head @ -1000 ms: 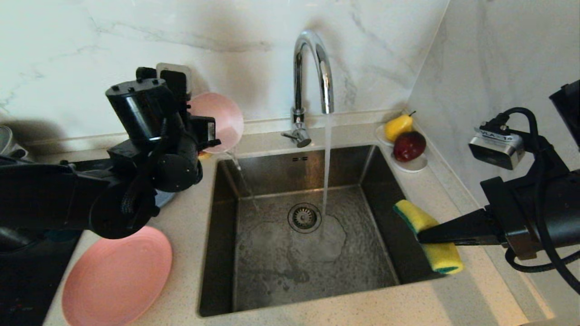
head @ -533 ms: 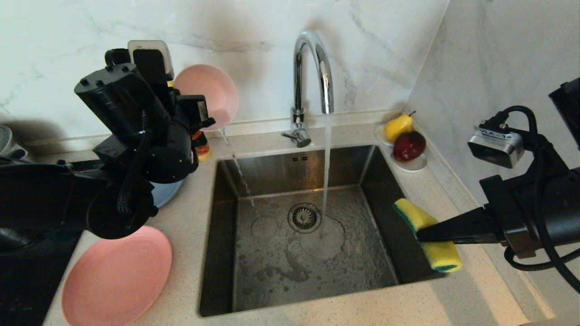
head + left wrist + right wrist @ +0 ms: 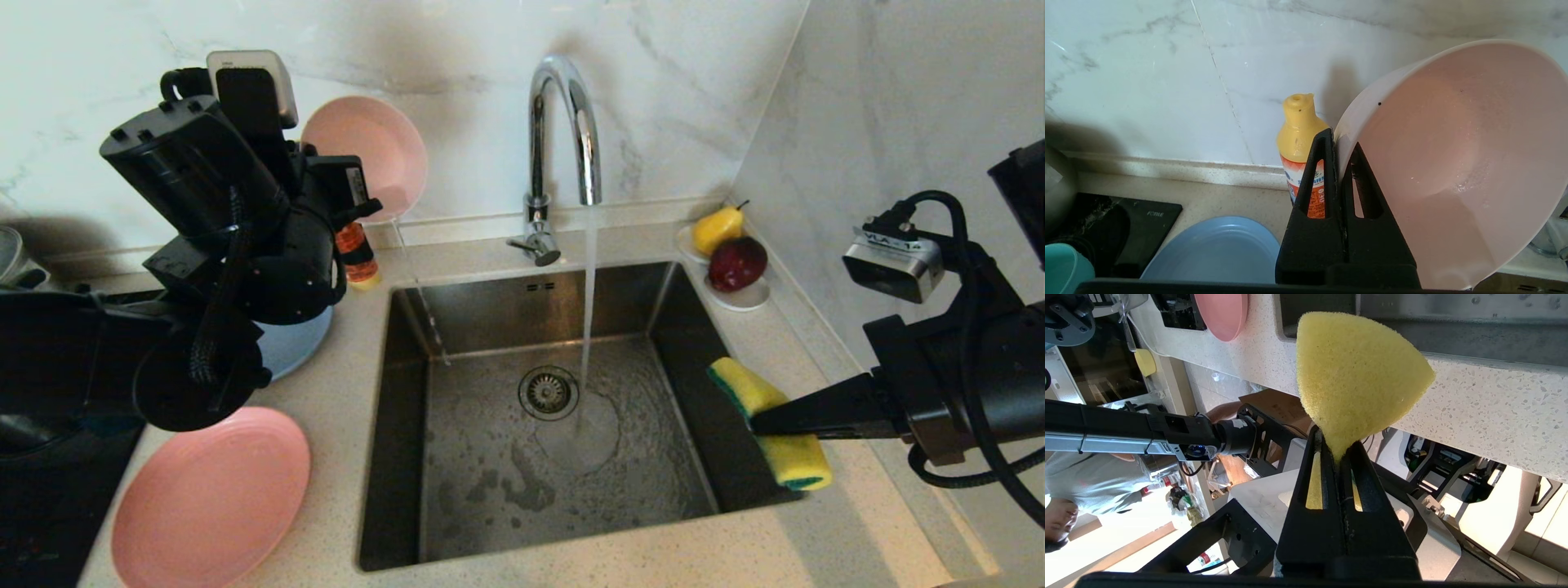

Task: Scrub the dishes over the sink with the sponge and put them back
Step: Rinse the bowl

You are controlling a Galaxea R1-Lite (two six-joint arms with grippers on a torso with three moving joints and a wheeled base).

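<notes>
Both sets of jaws were clamped shut on their loads. Seen from the left wrist, the left gripper (image 3: 1340, 139) pinched the rim of the pale pink bowl (image 3: 1457, 163), one finger inside and one outside, with the bowl tipped on edge and its wet hollow facing the camera. Compared with a second before, that bowl (image 3: 369, 155) had risen almost straight up, staying near the marble wall above the sink's far left corner. A thin trickle fell from its rim toward the sink's left wall, weaker than earlier. The lift uncovered an orange-and-yellow detergent bottle (image 3: 357, 257) standing just beyond the sink's far left corner, and more of the grey-blue plate (image 3: 294, 343) left of the sink. The salmon-pink plate (image 3: 212, 498) lay unmoved by the sink's near left corner. A teal bowl (image 3: 1063, 267) showed past the grey-blue plate in the left wrist view.

At the sink's right rim the right gripper (image 3: 755, 426) squeezed the yellow sponge (image 3: 771, 425) at its middle, unchanged. Water ran from the chrome tap (image 3: 563, 131) beside the drain strainer (image 3: 548, 393). A white saucer (image 3: 735, 298) with a pear and an apple sat off the sink's far right corner.
</notes>
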